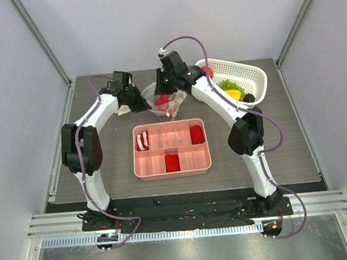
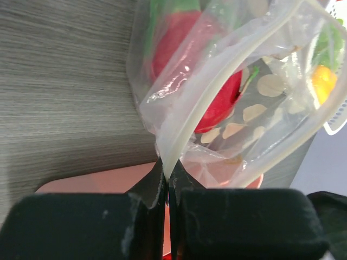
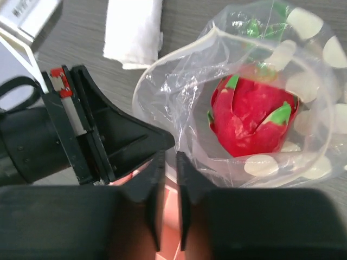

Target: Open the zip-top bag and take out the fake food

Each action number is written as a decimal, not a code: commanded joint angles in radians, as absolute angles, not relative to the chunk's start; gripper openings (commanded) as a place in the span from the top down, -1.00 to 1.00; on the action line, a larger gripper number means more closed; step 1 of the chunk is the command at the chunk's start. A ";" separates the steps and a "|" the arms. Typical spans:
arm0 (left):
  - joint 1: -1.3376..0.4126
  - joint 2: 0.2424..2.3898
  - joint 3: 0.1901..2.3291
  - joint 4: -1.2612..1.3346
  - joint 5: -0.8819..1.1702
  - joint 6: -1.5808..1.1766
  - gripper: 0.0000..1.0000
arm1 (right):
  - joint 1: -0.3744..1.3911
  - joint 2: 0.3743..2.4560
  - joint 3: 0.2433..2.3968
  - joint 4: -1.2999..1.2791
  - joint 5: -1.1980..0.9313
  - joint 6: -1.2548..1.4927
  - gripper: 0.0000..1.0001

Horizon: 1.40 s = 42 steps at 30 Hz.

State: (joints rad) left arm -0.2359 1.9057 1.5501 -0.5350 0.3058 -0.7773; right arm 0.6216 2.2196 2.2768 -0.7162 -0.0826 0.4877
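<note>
Grey wood-grain worktop (image 1: 269, 141) carries the clear bag (image 1: 161, 105) just behind a pink tray (image 1: 141, 168), between the two arms. Its zip is undone: in the right wrist view the mouth stands open as a wide loop. The left claw (image 2: 165, 174) is clamped on the zip strip at one end of that mouth. The right claw (image 3: 171, 158) sits at the rim right beside it, its fingers drawn nearly together with only a slit between. Whether plastic is pinched there I cannot tell. So the opening step looks done.

Removal looks partly done. A white basket (image 1: 258, 70) at the far right holds green, yellow, red and dark pieces of fake food (image 1: 234, 94). A big red piece (image 3: 252, 116) with green leaves lies inside the bag, with something green beyond it. What is left, by my reading, is getting those last pieces out.
</note>
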 commanded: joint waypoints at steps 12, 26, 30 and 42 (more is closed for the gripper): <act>-0.238 1.871 1.511 -0.537 0.313 -0.792 1.00 | 0.653 2.460 2.419 -0.804 0.207 0.276 -0.59; -0.244 1.884 1.519 -0.525 0.321 -0.801 1.00 | 0.675 2.486 2.301 -0.476 0.190 0.293 -0.99; -0.244 1.885 1.528 -0.546 0.314 -0.781 1.00 | 0.675 2.563 2.355 -0.486 0.211 0.264 -0.99; -0.244 1.898 1.537 -0.520 0.339 -0.770 1.00 | 0.666 2.438 2.391 -0.517 0.167 0.319 0.85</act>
